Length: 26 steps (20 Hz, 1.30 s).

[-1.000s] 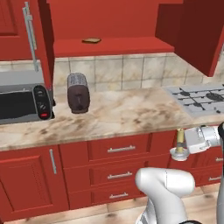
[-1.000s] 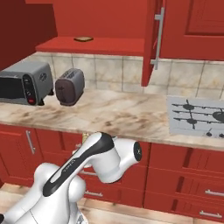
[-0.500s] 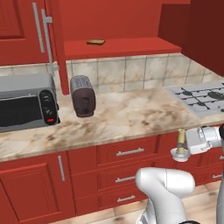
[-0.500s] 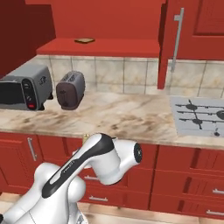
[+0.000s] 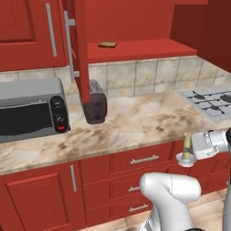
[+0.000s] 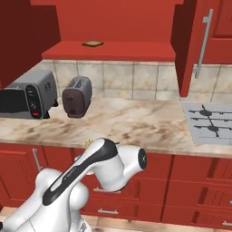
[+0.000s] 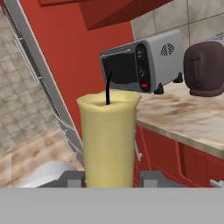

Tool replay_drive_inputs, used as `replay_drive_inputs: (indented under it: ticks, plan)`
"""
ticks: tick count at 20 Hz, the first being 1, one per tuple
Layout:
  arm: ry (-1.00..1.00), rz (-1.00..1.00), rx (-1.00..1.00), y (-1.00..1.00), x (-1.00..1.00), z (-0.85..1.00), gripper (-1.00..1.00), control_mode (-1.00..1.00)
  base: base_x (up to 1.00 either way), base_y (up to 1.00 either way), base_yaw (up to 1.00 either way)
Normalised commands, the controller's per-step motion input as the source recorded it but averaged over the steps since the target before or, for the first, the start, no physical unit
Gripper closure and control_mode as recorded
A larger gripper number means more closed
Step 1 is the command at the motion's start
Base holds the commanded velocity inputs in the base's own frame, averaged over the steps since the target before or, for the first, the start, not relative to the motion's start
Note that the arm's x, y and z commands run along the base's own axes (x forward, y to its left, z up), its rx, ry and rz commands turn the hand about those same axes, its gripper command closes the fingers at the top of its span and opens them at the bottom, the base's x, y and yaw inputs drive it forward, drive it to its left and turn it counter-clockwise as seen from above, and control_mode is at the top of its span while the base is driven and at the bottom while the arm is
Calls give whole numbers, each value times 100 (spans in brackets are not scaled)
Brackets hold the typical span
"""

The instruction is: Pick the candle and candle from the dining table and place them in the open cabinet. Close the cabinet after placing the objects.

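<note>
Left base view: my gripper [image 5: 186,155] hangs low at the right, in front of the red drawer fronts [image 5: 144,160] and below the edge of the marbled counter [image 5: 135,119]. Its jaws are pressed against the slim olive-gold candle [image 5: 186,143], which stands upright on its clear round dish [image 5: 185,159] — I am pinching it at the base.

Hand view: the candle [image 7: 108,138] rises straight up between my two dark fingertips [image 7: 72,178], black wick at the top, with the microwave [image 7: 142,65] and the dark toaster [image 7: 203,68] on the counter beyond it.

On the counter, the grey microwave [image 5: 31,108] sits at the left and the toaster [image 5: 95,103] just beside it; the hob [image 5: 212,101] lies well apart at the right.

The cabinet [image 5: 135,27] above is open: one door [image 5: 77,49] with its long grey bar handle [image 5: 69,45] swings out in front of the toaster, and a flat brown slab [image 5: 107,44] lies on the red inner shelf [image 5: 140,49].

Right base view: the same slab [image 6: 93,43] on the shelf [image 6: 108,50], the other open door [image 6: 192,45] at the right, and my white arm [image 6: 90,172] low in the foreground — I cannot make out the gripper behind it there.
</note>
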Motion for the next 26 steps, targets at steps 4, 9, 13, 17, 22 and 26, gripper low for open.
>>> replay_drive_inputs:
  ticks: [4, 9, 13, 17, 22, 26]
  plan:
    - [0, 0, 0, 0, 0, 0, 100, 100, 48, 20, -7]
    - [0, 0, 0, 0, 0, 0, 100, 100, 47, 28, -5]
    - [0, 0, 0, 0, 0, 0, 100, 100, 40, 45, -2]
    - [0, 0, 0, 0, 0, 0, 100, 100, 42, 33, 0]
    - [0, 0, 0, 0, 0, 0, 100, 100, 52, 6, 0]
    - [0, 0, 0, 0, 0, 0, 100, 100, 50, -1, 0]
